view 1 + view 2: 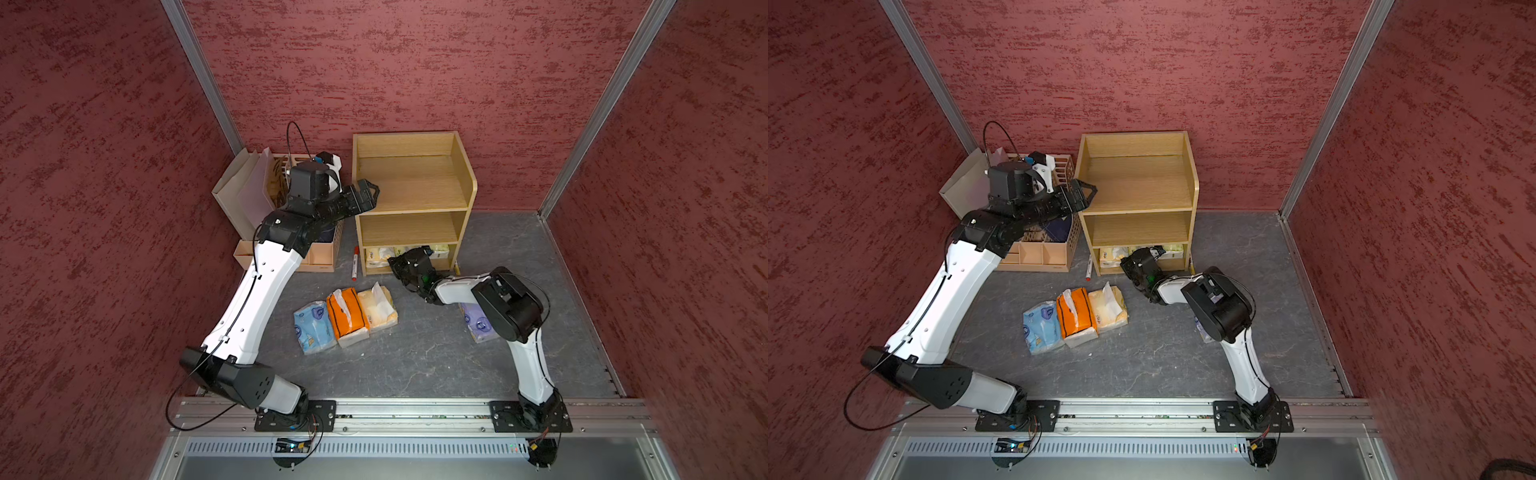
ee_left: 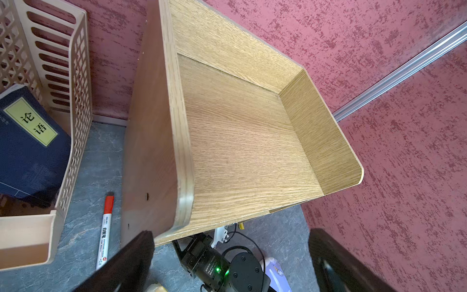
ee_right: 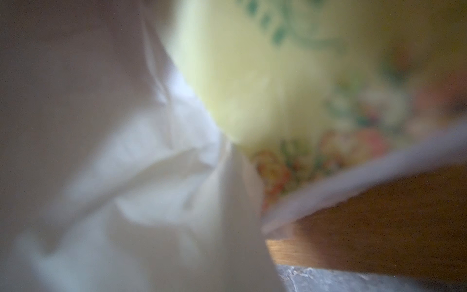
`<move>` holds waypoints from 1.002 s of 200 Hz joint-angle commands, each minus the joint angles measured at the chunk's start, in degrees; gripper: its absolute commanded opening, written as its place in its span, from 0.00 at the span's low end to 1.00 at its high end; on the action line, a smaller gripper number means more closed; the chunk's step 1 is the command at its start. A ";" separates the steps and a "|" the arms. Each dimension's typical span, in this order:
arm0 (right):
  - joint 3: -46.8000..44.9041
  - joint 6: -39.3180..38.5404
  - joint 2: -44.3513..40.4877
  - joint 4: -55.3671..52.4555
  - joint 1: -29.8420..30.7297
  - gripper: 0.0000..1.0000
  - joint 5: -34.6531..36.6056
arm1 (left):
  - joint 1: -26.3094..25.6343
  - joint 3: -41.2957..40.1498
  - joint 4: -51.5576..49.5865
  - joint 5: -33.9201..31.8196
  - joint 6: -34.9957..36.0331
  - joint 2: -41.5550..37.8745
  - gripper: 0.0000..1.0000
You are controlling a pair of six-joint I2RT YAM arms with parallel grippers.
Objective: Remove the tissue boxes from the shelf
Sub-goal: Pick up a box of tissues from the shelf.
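The shelf (image 1: 411, 187) holds tissue packs (image 1: 378, 254) in its bottom tier (one yellow-green); right pincer (image 1: 428, 250) clenched there, left pincer (image 1: 370, 193) released.

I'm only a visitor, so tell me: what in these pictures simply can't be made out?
- Packs on the shelf, bottom tier: in both top views the right gripper covers the middle, so no count.
- What the right gripper pinches: the right wrist view is a blur of white tissue and a yellow-green pack.
- Lilac pack: mostly under the right arm in the top right view.
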 commanded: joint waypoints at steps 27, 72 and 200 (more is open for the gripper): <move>-2.71 -2.12 -6.27 -7.15 -0.40 0.00 -2.15 | -0.18 -0.23 0.44 -1.54 0.37 -1.52 1.00; -6.18 -3.31 -12.52 -12.27 -0.38 0.00 -7.09 | -0.23 -0.67 0.33 -2.37 -0.19 -3.14 1.00; -10.16 -22.93 -21.55 -40.36 -0.40 0.00 -11.65 | -6.63 -3.92 -0.33 -8.51 -2.08 -9.27 1.00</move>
